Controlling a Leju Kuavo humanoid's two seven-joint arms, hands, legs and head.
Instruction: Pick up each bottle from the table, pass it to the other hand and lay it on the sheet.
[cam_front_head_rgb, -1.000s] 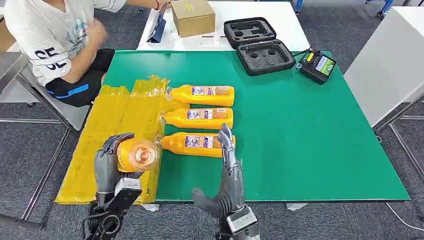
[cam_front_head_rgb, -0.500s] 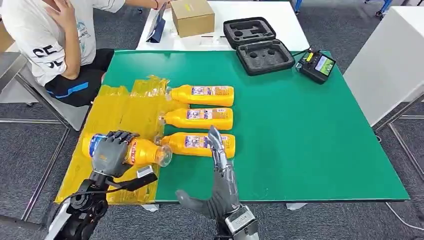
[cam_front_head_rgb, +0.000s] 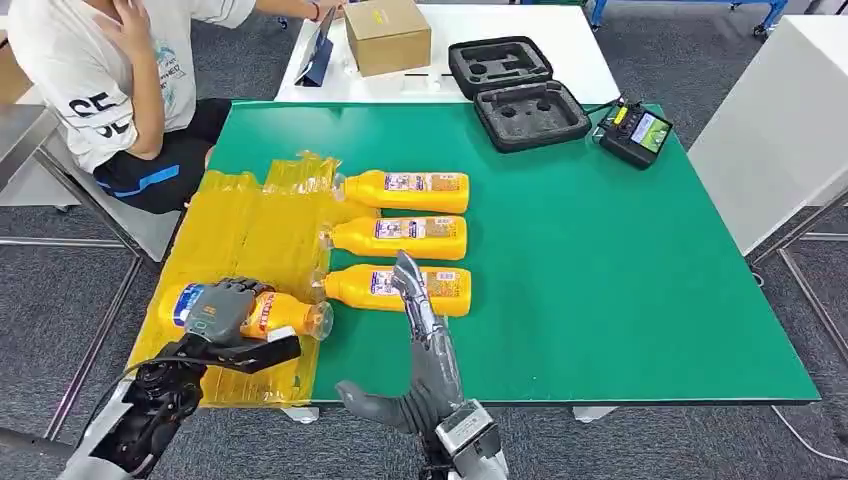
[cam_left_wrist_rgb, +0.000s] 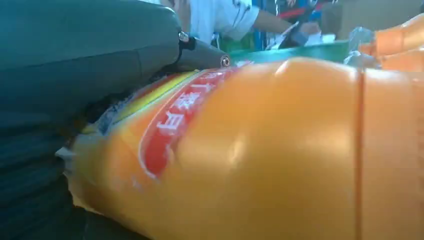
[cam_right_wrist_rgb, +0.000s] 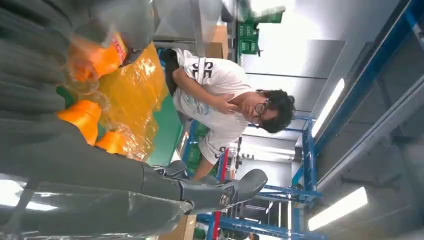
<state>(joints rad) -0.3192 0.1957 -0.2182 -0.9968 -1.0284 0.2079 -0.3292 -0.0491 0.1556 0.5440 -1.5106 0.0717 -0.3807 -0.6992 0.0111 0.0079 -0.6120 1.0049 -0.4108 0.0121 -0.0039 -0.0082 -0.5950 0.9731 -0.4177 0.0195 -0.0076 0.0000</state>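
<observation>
A green-topped bench (cam_front_head_rgb: 620, 280) carries a crinkled yellow sheet (cam_front_head_rgb: 240, 235) along its left side. Three orange bottles (cam_front_head_rgb: 405, 238) lie on their sides in a column, their caps touching the sheet's edge. At the far edge sit an open black foam case (cam_front_head_rgb: 515, 90) and a black handheld controller (cam_front_head_rgb: 635, 132).

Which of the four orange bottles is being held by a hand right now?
The bottle lying on the yellow sheet, gripped by the left hand. The other three lie untouched in a row beside the sheet.
</observation>
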